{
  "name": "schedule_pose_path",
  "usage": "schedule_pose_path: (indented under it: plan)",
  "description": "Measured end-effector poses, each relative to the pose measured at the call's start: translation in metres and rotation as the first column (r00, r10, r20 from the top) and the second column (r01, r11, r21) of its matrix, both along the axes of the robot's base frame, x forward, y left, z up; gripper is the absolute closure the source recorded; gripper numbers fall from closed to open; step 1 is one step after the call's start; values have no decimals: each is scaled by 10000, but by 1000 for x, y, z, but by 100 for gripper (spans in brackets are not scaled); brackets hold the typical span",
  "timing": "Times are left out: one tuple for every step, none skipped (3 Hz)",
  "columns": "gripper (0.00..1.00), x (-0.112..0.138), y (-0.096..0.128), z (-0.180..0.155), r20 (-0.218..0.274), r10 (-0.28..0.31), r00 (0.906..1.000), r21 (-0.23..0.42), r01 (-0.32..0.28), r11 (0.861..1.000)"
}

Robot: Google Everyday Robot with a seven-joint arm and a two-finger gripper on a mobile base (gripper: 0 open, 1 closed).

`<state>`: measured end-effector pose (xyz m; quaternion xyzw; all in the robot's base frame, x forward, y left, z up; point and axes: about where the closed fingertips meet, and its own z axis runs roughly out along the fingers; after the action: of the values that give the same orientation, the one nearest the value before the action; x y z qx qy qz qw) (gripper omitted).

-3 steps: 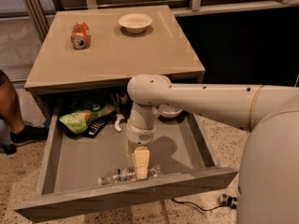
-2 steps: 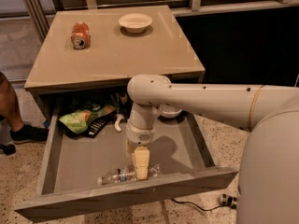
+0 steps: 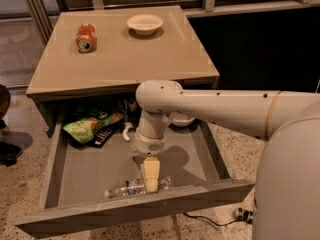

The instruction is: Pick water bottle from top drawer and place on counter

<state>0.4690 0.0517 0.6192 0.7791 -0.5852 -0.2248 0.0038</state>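
The water bottle (image 3: 125, 188) lies on its side on the grey floor of the open top drawer (image 3: 135, 211), close behind the front panel. My gripper (image 3: 150, 180) points down at a slant into the drawer and is down at the bottle's right part, hiding that bit of it. The arm reaches in from the right. The tan counter (image 3: 130, 59) is directly above the drawer's back half.
An orange-red soda can (image 3: 85, 37) and a white bowl (image 3: 144, 23) stand on the counter's far side. In the drawer's back are a green snack bag (image 3: 89, 125), a dark flat object (image 3: 104, 134) and a white bowl (image 3: 182, 119) partly behind my arm.
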Motion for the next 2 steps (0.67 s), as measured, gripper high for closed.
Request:
schedule_pose_path:
  plan:
    - [0, 0, 0, 0, 0, 0, 10000, 0, 0, 10000]
    - [0, 13, -19, 36, 637, -440, 9970, -499, 473, 9976]
